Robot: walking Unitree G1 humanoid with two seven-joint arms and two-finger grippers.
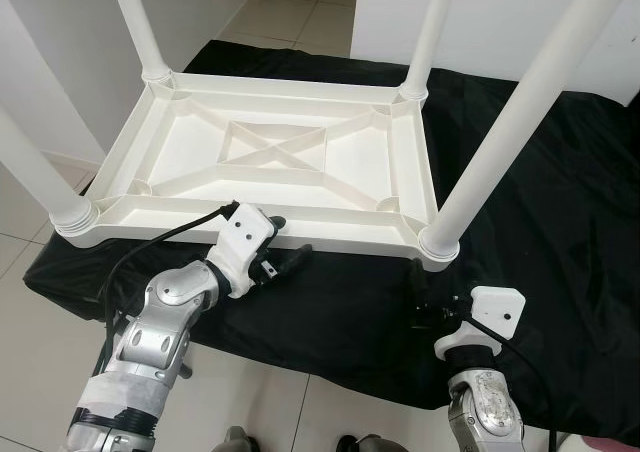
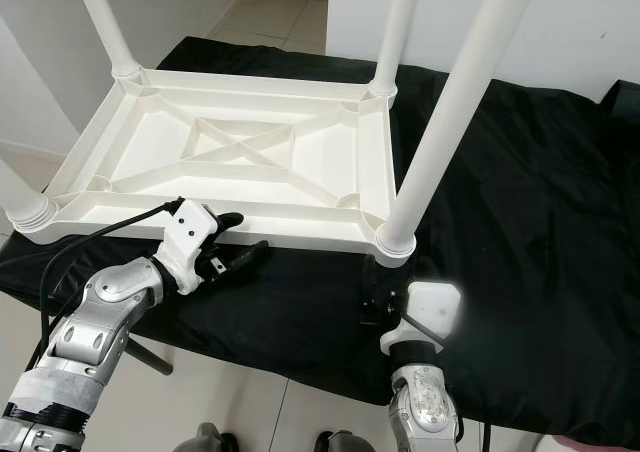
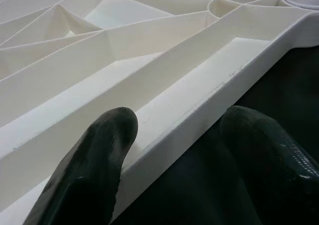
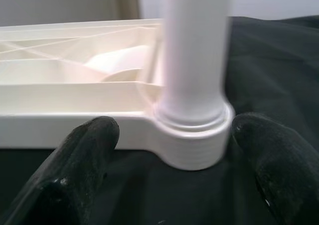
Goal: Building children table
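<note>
Fingers of both grippers are spread wide and hold nothing, at the near edge of a white plastic table [image 1: 275, 157] lying upside down on a black cloth [image 1: 560, 222], its four legs [image 1: 520, 112] pointing up. Left gripper [image 1: 290, 260] straddles the table's near rim; right gripper [image 4: 174, 155] brackets the near right leg's socket.

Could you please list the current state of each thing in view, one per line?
Table top: upside down on the black cloth.
Four legs: fitted in the corner sockets, upright.
Left gripper: open, straddling the near rim.
Right gripper: open, before the near right corner socket.
</note>
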